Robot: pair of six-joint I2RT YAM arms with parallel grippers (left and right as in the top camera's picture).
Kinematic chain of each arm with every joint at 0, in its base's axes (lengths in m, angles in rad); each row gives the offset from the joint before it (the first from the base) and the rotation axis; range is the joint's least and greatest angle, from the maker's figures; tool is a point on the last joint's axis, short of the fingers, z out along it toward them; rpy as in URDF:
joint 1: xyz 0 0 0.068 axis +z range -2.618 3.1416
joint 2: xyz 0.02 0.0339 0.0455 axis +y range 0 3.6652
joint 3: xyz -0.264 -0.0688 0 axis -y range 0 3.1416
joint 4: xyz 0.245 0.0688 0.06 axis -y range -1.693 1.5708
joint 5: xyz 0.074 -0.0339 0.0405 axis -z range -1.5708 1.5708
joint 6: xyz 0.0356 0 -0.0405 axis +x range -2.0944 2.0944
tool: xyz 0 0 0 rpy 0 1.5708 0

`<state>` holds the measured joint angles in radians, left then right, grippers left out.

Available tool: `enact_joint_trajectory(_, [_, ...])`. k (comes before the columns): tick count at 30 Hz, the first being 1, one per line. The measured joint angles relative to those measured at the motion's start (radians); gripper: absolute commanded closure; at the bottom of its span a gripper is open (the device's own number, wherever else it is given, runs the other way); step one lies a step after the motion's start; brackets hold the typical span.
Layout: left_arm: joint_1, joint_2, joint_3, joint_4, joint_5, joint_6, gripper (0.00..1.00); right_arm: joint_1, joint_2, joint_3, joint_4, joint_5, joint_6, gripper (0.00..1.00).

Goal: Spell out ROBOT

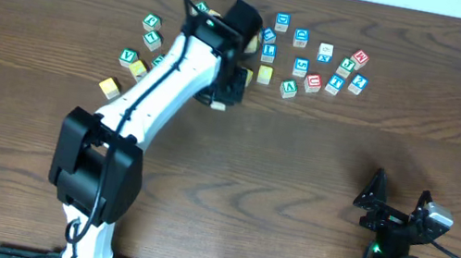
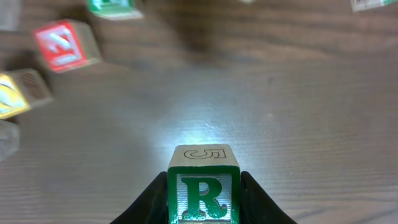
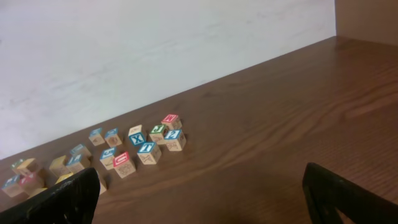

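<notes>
Left fingers (image 2: 153, 198) clamping a green R block (image 2: 203, 194) over the tabletop (image 2: 292, 124), loose letter blocks (image 1: 316, 64) lying scattered far side, right fingers (image 3: 62, 200) standing wide apart near right, holding nothing

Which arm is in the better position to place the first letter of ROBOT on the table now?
Left. The left gripper is shut on the green R block, with bare wood in front of it. The right gripper is open and empty near its base, far from the letter blocks.
</notes>
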<state>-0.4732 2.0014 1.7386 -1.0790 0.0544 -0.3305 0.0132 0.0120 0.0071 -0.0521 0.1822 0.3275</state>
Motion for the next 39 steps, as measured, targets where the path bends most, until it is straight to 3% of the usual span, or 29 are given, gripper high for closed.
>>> enact_joint_trajectory(21, [-0.025, 0.0, -0.304, 0.426, -0.018, -0.092, 0.75, 0.0, 0.0, 0.0, 0.0, 0.0, 0.0, 0.01])
enact_joint_trajectory(28, [-0.025, 0.0, -0.317, 0.458, -0.04, -0.092, 0.74, 0.0, 0.0, 0.0, 0.0, 0.0, 0.0, 0.01])
enact_joint_trajectory(30, [-0.025, 0.001, -0.317, 0.459, -0.043, -0.089, 0.64, 0.0, 0.0, 0.0, 0.0, 0.0, 0.0, 0.01])
enact_joint_trajectory(39, [-0.025, 0.001, -0.317, 0.458, -0.054, -0.092, 0.61, 0.0, 0.0, 0.0, 0.0, 0.0, 0.0, 0.01])
